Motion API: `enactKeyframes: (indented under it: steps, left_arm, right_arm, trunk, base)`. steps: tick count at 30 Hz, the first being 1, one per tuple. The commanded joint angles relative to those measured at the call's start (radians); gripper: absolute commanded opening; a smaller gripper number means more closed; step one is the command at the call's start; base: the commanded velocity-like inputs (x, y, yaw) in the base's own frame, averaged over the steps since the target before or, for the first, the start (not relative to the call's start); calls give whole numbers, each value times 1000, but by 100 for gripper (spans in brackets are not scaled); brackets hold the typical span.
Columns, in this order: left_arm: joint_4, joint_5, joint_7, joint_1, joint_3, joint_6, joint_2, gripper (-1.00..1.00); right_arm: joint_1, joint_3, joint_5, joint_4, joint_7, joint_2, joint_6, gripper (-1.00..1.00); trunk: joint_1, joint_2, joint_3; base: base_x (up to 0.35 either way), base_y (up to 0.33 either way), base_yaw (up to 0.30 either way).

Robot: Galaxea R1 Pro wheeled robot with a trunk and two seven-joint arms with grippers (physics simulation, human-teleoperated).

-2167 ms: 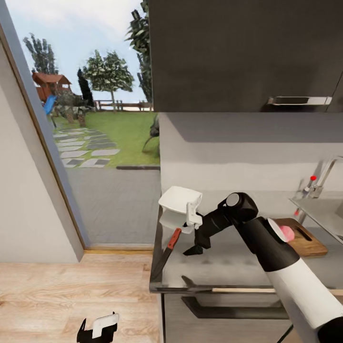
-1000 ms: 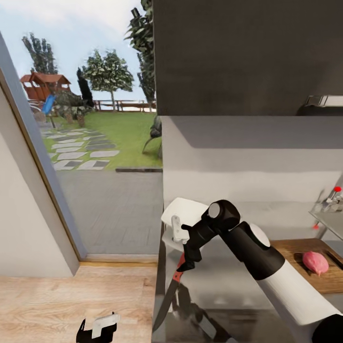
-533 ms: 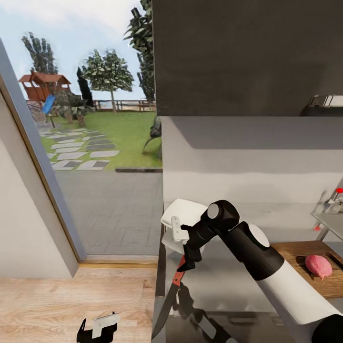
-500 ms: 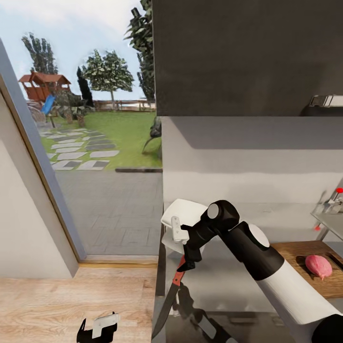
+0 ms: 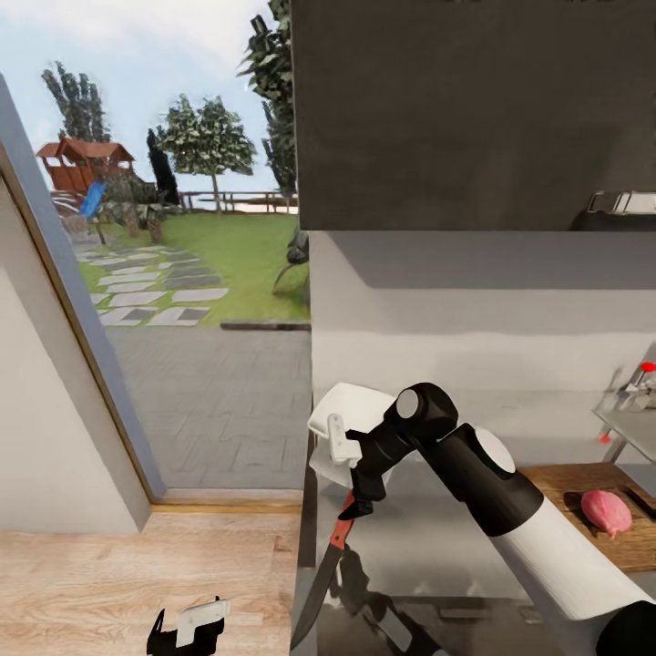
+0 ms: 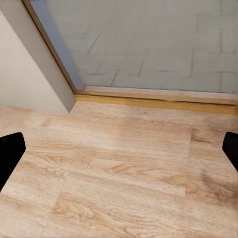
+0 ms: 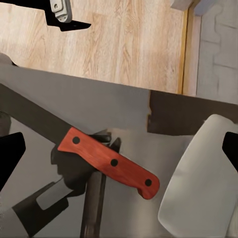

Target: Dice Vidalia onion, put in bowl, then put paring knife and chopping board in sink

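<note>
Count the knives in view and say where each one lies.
1. The paring knife lies on the countertop near its window-side edge, handle beside the bowl, under the right claw. Others may be hidden.

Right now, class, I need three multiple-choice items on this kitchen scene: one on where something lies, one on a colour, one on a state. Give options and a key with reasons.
1. Where does the Vidalia onion lie?
A. in the sink
B. on the chopping board
C. in the bowl

2. What colour is the paring knife's handle?
A. red-orange
B. blue
C. white

3. How do the right gripper's fingers stand?
A. shut on the knife
B. shut on the bowl
C. open, above the knife

Key:
1 B: the Vidalia onion rests whole on the chopping board.
2 A: the paring knife shows a red-orange handle with three dark rivets, lying on the countertop beside the bowl.
3 C: in the right wrist view the right gripper has its fingers at the frame's two sides, the handle free between them.
</note>
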State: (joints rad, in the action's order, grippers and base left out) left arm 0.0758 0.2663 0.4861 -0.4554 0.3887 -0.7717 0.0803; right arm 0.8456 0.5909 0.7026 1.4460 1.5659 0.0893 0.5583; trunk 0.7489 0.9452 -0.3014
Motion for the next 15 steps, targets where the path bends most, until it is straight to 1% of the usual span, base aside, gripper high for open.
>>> enactKeyframes:
  steps: [1,7,15]
  left_arm:
    - [4,5,3,-2,9,-4,1,100]
    - [4,5,3,-2,9,-4,1,100]
    - [4,5,3,-2,9,-4,1,100]
  right_arm:
    - [1,2,5,1,5,1,10,100]
    - [1,3,5,0,5,1,8,100]
    - [1,4,5,-8,5,3,6,100]
  trunk:
    - [-4,-6,2]
    - [-27,-48,18]
    - [-57,-104,32]
  base:
    - [0,0,0]
    - [0,0,0]
    - [0,0,0]
